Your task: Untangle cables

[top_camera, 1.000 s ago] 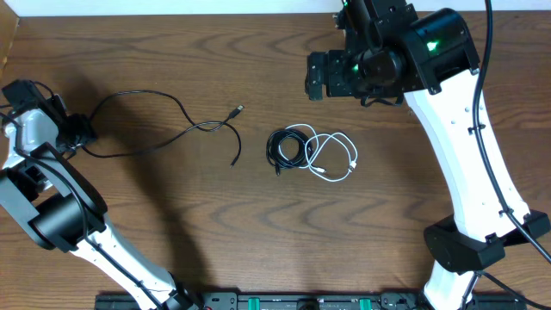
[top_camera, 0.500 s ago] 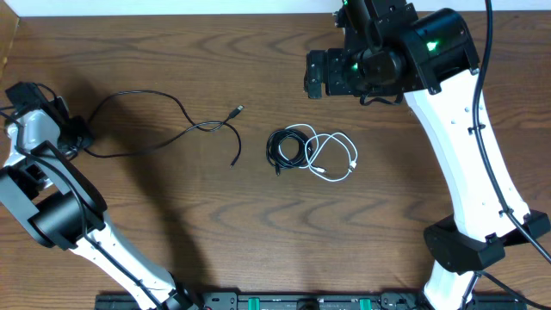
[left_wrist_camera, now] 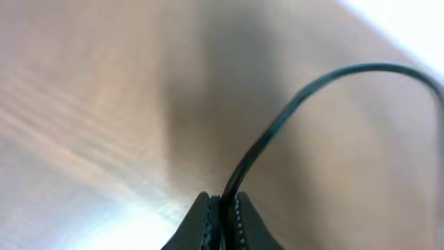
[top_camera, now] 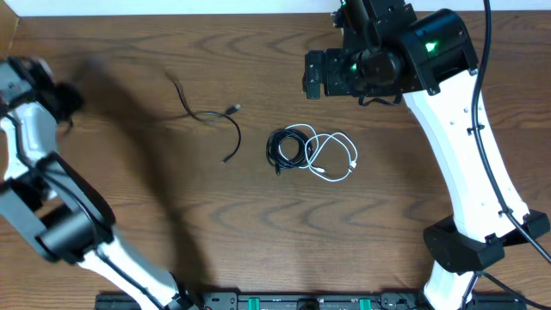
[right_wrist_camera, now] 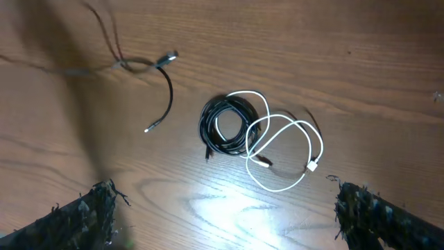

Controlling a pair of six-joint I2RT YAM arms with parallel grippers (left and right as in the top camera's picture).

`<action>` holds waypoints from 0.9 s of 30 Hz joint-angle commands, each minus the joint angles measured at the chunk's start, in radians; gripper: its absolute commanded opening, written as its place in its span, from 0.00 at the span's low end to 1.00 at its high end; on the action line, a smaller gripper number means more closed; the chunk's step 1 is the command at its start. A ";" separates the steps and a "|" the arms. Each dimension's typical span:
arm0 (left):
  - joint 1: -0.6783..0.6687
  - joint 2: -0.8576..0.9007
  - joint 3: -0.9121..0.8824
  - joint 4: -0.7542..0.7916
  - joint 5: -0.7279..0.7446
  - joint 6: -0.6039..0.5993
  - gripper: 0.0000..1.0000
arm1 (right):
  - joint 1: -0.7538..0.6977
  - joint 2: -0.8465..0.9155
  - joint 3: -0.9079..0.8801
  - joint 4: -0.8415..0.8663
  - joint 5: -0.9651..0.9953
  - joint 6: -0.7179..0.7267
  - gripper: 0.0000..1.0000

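Left gripper (left_wrist_camera: 222, 203) clamped on a thin black cable (left_wrist_camera: 267, 135), whose free plug ends lie on the brown wooden table (top_camera: 172, 224). Right gripper (right_wrist_camera: 225, 193), jaws wide apart, hovers over a coiled black cable (top_camera: 282, 148) interlooped with a white cable (top_camera: 343, 164) at mid-table.

Overhead, far left of the black coil (top_camera: 287, 148), my left arm (top_camera: 26, 120) is a motion smear, and the loose black cable (top_camera: 236, 136) fades out before reaching it. My left wrist camera catches only the tips of the left gripper (left_wrist_camera: 222, 203); the cable exits right. Whether the white cable (top_camera: 337, 157) threads through the coil, I cannot tell. The right gripper (right_wrist_camera: 225, 208) is cropped at the bottom edge.
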 commanded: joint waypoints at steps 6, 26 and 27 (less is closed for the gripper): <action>-0.195 -0.225 0.049 0.109 0.185 -0.203 0.08 | 0.006 0.011 0.005 -0.042 0.005 -0.011 0.99; -0.570 -0.311 0.049 0.143 0.020 -0.192 0.08 | 0.001 0.011 0.005 -0.076 0.045 -0.045 0.98; -0.555 -0.307 0.049 0.151 -0.003 -0.169 0.08 | 0.001 0.011 0.005 -0.076 0.045 -0.045 0.98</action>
